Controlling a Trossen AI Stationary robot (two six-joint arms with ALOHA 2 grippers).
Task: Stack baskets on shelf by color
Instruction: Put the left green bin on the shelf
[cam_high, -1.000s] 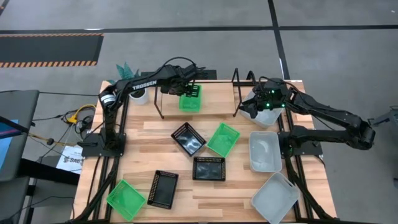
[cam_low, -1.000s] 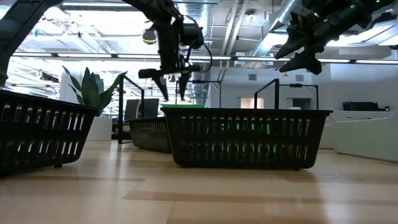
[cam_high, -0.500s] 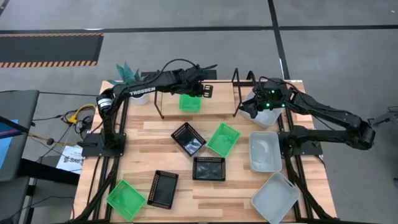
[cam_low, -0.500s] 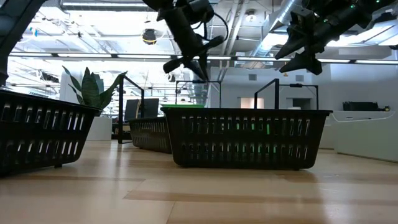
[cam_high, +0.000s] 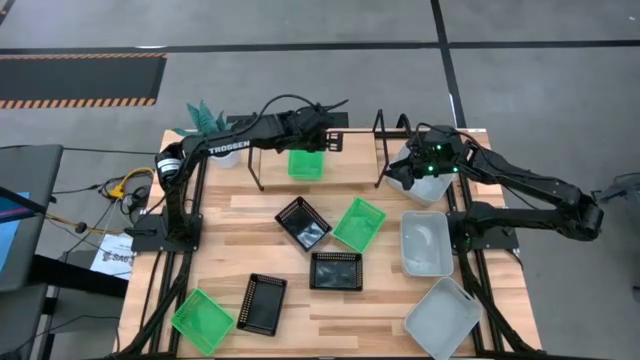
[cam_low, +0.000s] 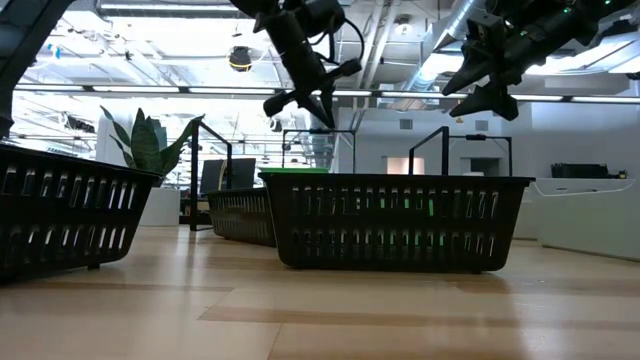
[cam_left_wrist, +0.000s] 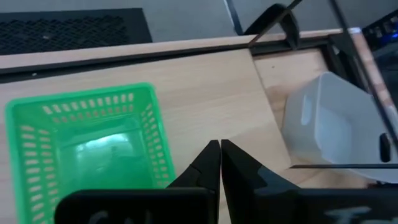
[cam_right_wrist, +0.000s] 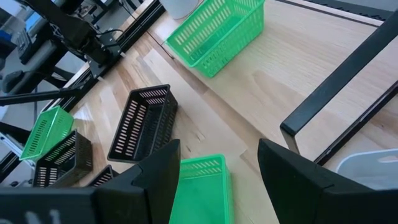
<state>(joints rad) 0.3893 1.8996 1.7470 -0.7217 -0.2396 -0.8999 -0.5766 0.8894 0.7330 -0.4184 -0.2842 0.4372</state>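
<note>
- One green basket (cam_high: 305, 164) sits on the shelf (cam_high: 350, 150), the pale board on a black wire frame at the far edge of the bench (cam_high: 250, 220); in the left wrist view that same basket (cam_left_wrist: 87, 140) rests flat on the board, open side up.
- The left pincer (cam_high: 331, 143) hangs over the shelf just beside that basket, towards the shelf's middle; its fingers (cam_left_wrist: 211, 163) are pressed together with nothing between them; from the low view it (cam_low: 300, 98) is tilted, well above the baskets.
- The right pincer (cam_high: 408, 172) hovers at the shelf's right end, by the upright loop (cam_high: 390, 125); its fingers (cam_right_wrist: 158, 168) stand wide apart and hold nothing.
- A white basket (cam_high: 420, 180) lies under and beside the right pincer at that end of the shelf; whether it rests fully on the board I cannot tell.
- On the bench, a second green basket (cam_high: 359, 223) lies tilted near the middle; just beside it is a black basket (cam_high: 303, 222), and a second black one (cam_high: 336, 270) sits nearer the front.
- At the front left, the third green basket (cam_high: 203, 320) lies next to the third black basket (cam_high: 262, 302).
- Two more white baskets lie on the right side; one (cam_high: 426, 243) mid-bench, the other (cam_high: 443, 318) at the front corner.
- A potted plant (cam_high: 208, 125) stands at the far left corner.
</note>
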